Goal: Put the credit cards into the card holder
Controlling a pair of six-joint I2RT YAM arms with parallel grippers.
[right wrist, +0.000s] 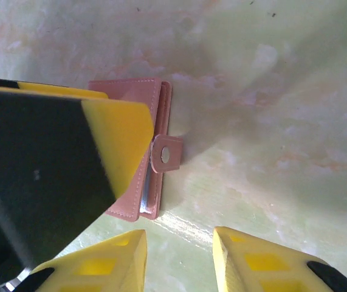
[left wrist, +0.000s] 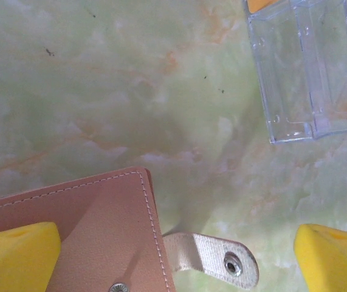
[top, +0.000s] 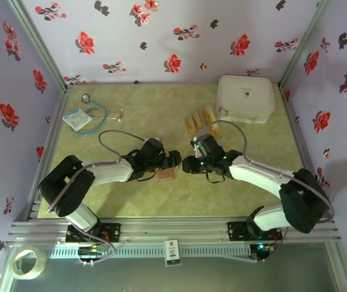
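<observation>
The left gripper (left wrist: 173, 255) has its yellow fingers (left wrist: 16, 255) spread wide. One pad lies over the face of the card holder (left wrist: 103, 225) and the other sits out over the bare table (left wrist: 100, 91); whether the pad presses on the leather cannot be told. The right gripper (right wrist: 179, 263) hangs just beside the holder with its fingers (right wrist: 103, 264) a little apart and nothing between them. From above, both arms reach in low toward the middle of the table, with the left gripper (top: 162, 160) and the right gripper (top: 193, 164) facing each other. The card holder (top: 165, 176) lies flat at the tip of the left gripper: reddish-brown, stitched along the edge, its strap (right wrist: 166, 153) with a metal snap hanging loose off one side. The credit cards (top: 200, 121) lie farther back, well apart from it, near a white case (top: 245, 97).
</observation>
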